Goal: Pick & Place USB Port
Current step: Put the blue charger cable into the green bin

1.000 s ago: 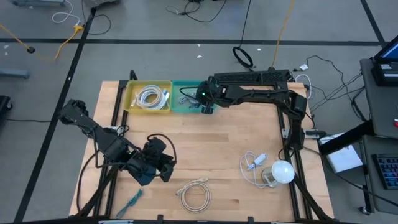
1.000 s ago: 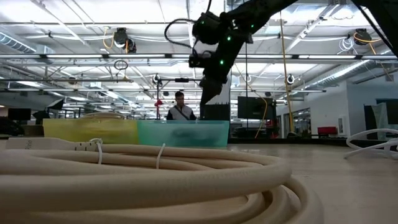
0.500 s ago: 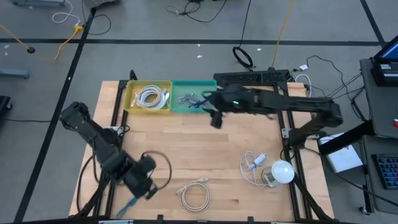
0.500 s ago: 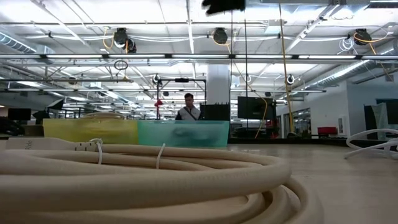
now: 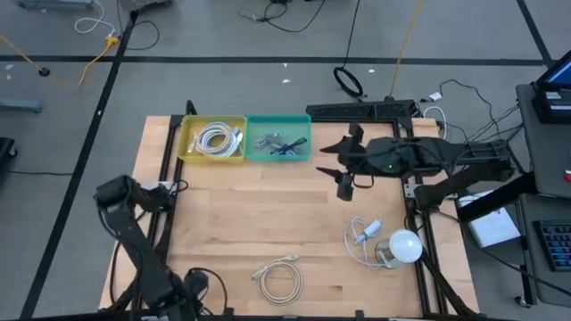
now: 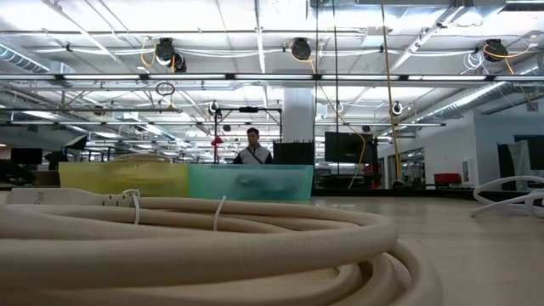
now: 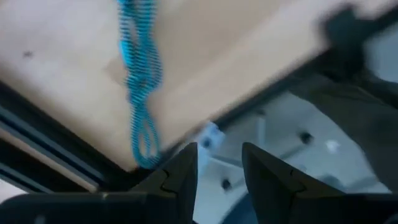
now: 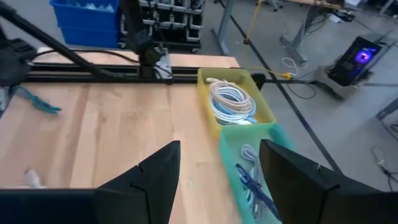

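Observation:
The green bin (image 5: 278, 140) holds a few cables and stands against the yellow bin (image 5: 212, 139), which holds a white coil, at the table's far edge. My right gripper (image 5: 330, 160) (image 8: 219, 149) hangs open above the table, right of the green bin, pointing toward the bins and holding nothing. My left gripper (image 5: 194, 285) (image 7: 219, 155) is open at the near-left edge, beside a blue cable (image 7: 140, 81) that lies on the wood by that edge. A cream coiled cable (image 5: 281, 276) (image 6: 195, 246) lies near the near edge.
A white cable with a plug (image 5: 361, 234) and a white round lamp (image 5: 403, 245) lie at the near right. In the low view both bins (image 6: 251, 183) stand beyond the cream coil, and a person (image 6: 252, 150) stands in the room behind the table. Bare wood lies at the table's middle.
My right gripper has risen from over the green bin, leaving the low view at its top, and drawn back toward the table's right. My left gripper has pulled back from the table's middle-left toward the near edge, past the blue cable.

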Controlling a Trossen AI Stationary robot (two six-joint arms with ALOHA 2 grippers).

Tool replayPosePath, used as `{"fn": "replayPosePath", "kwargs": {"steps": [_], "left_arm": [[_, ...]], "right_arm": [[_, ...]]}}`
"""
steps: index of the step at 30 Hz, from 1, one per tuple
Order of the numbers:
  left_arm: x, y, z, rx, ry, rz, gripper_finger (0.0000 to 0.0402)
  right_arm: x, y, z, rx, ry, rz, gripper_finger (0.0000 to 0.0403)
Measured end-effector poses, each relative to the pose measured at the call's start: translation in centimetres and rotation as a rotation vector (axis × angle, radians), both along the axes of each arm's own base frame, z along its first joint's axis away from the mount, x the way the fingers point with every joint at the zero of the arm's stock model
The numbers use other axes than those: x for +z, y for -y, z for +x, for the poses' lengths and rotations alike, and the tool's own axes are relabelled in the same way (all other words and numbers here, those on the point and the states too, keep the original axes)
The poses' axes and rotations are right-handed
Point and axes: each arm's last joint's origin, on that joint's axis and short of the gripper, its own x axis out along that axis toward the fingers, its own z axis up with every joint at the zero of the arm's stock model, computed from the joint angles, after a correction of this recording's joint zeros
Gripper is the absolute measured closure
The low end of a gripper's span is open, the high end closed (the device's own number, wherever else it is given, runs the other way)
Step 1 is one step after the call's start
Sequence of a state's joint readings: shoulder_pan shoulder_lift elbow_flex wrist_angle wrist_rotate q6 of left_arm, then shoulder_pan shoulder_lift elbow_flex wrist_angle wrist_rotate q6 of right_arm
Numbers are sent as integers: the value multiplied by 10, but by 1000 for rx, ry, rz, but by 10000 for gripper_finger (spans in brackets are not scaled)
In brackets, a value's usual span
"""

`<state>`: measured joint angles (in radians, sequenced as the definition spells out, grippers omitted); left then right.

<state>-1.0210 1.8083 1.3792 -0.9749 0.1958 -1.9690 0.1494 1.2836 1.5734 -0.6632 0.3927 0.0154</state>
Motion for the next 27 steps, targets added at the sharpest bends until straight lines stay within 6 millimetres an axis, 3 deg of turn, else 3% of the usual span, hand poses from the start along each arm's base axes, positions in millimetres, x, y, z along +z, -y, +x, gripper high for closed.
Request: {"fn": "replayPosePath", "kwargs": {"steps": [14,19,24,27], "left_arm": [[-74,9,3,-3,-239,213,272],[-71,9,3,1,-254,194,273],[-40,3,3,13,-109,180,273],[-26,-9,-3,52,-136,239,273]], "right_arm": [[-2,-28,-2,92,1,38,191],[-2,-34,-4,103,7,68,191],[-2,-36,-4,108,10,77,191],[-2,-36,-4,105,13,80,192]]}}
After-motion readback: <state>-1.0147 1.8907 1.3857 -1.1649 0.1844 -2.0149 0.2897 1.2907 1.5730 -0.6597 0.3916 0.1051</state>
